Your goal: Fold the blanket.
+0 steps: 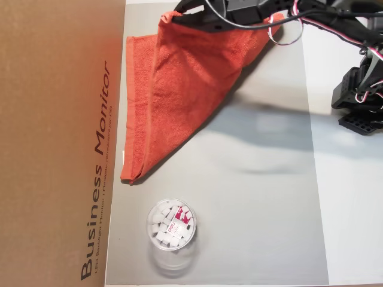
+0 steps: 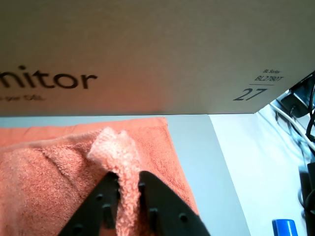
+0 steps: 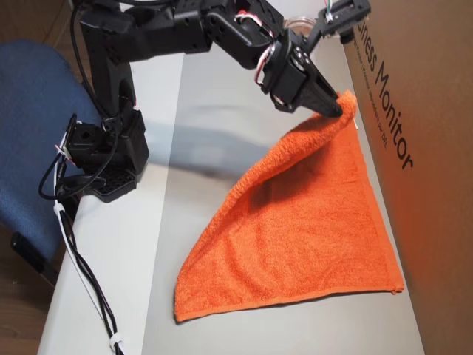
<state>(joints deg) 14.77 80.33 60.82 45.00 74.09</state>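
The orange-red blanket (image 3: 310, 229) lies partly on the grey mat (image 3: 214, 96), with one corner lifted and drawn over the rest toward the cardboard box. My gripper (image 3: 338, 108) is shut on that corner. In the wrist view the black fingers (image 2: 157, 196) pinch a bunched fold of the blanket (image 2: 118, 152), and my gripper (image 2: 127, 179) is close to the box. In an overhead view the blanket (image 1: 179, 89) forms a slanted fold, with my gripper (image 1: 172, 18) at its top edge.
A large cardboard box (image 1: 60, 143) printed "Business Monitor" stands along the mat's edge (image 3: 421, 148). A clear plastic cup (image 1: 172, 226) holding small white pieces stands on the mat (image 1: 257, 209). The arm's base (image 3: 103, 159) and cables sit beside a blue chair (image 3: 29, 126).
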